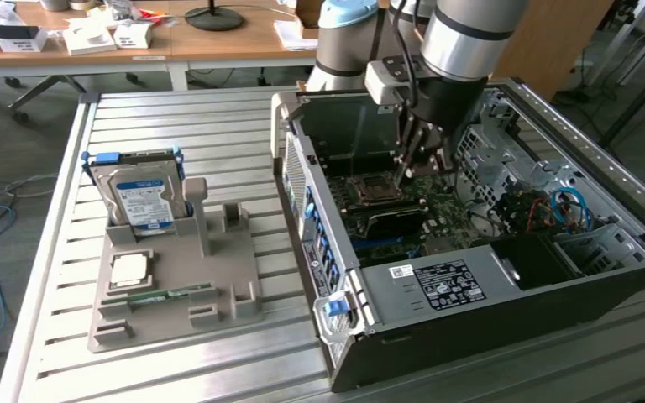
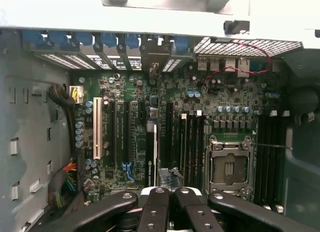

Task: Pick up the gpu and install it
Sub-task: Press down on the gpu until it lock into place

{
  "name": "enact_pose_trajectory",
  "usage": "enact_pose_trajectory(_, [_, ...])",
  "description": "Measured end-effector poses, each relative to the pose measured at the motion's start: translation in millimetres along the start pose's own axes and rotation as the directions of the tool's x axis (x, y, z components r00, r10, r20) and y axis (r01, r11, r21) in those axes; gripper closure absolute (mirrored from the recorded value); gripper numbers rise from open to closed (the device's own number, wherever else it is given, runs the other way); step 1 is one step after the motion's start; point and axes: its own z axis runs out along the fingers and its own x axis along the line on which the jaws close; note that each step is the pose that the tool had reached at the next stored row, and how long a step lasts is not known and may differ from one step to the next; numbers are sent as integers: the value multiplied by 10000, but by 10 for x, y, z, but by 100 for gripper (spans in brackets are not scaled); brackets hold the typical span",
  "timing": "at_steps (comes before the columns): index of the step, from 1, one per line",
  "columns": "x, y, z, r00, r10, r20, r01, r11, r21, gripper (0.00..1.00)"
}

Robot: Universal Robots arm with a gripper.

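Note:
In the exterior view my gripper [image 1: 415, 168] reaches down into the open computer case [image 1: 435, 281], just above the motherboard and beside the CPU socket [image 1: 373, 189]. The wrist view shows the black fingers [image 2: 155, 204] shut together. Below them the gpu [image 2: 151, 157] shows edge-on as a thin dark card with a pale edge. It stands upright over the long expansion slots [image 2: 120, 137] of the motherboard, between the white slot [image 2: 97, 129] and the CPU socket [image 2: 229, 167]. Whether the card sits in a slot I cannot tell.
To the exterior view's left, a grey holder [image 1: 177, 294] on the slatted table carries a hard drive with a blue label [image 1: 138, 197], a square chip [image 1: 128, 269] and a green RAM stick [image 1: 171, 295]. Cables and drive cages [image 1: 558, 210] crowd the case's far side.

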Motion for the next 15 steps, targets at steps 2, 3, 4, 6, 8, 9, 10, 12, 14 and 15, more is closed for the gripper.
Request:
enact_pose_trajectory(2, [3,0,36,10000,0,-3,0,10000,-2,89])
enact_pose_trajectory(3, [4,0,54,10000,0,-6,0,10000,-3,89])
enact_pose_trajectory(4, [5,0,69,10000,0,-8,0,10000,-5,89])
enact_pose_trajectory(6, [7,0,101,10000,0,-12,0,10000,-7,89])
enact_pose_trajectory(8, [9,0,132,10000,1,-17,-1,10000,-10,89])
enact_pose_trajectory(9, [10,0,147,10000,1,-20,-1,10000,-11,89])
enact_pose_trajectory(10, [12,0,161,10000,1,-24,-1,10000,-13,89])
enact_pose_trajectory(12, [13,0,188,10000,1,-28,-1,10000,-15,89])
enact_pose_trajectory(14, [15,0,212,10000,1,-34,-1,10000,-17,89])
enact_pose_trajectory(15, [16,-1,224,10000,1,-36,-1,10000,-18,89])
